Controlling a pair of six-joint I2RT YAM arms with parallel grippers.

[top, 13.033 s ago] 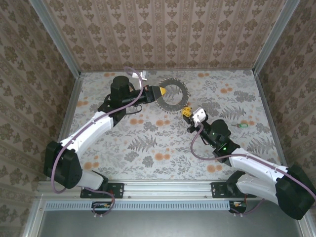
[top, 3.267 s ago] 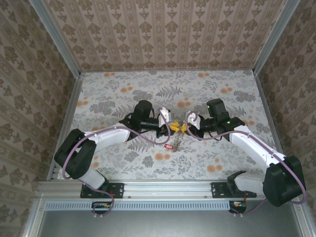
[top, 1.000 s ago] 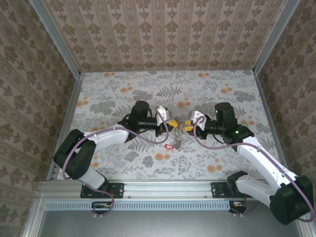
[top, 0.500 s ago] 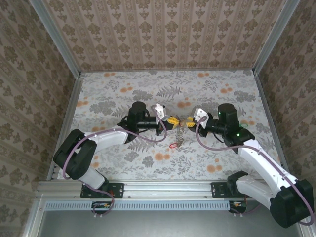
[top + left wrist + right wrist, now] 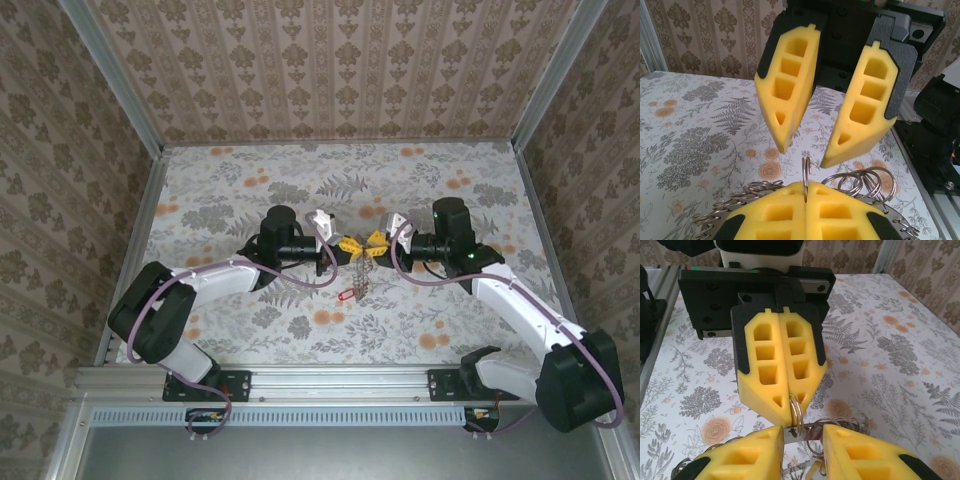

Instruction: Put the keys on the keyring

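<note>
My left gripper (image 5: 347, 245) is shut on one upright ring of the keyring (image 5: 806, 176), a cluster of silvery linked rings. More of its rings fan out to either side (image 5: 862, 181), and the rest hangs down toward the table (image 5: 361, 281). My right gripper (image 5: 374, 240) faces it tip to tip, open, its fingers (image 5: 786, 102) apart with the pinched ring rising toward the gap. In the right wrist view the left gripper (image 5: 790, 415) holds that ring. A flat silvery hoop lies across below the right gripper (image 5: 802, 436). A red-headed key (image 5: 346, 294) dangles at the bottom.
The floral tabletop (image 5: 250, 180) is walled by patterned panels at the back and sides, with metal rails (image 5: 140, 230) along the edges. The arm bases are bolted to the near rail (image 5: 340, 383). Purple cables loop along both arms.
The right gripper has edged left and slightly back, closing the gap to the left gripper. The left gripper has stayed shut on the ring and barely moved in the last second.
</note>
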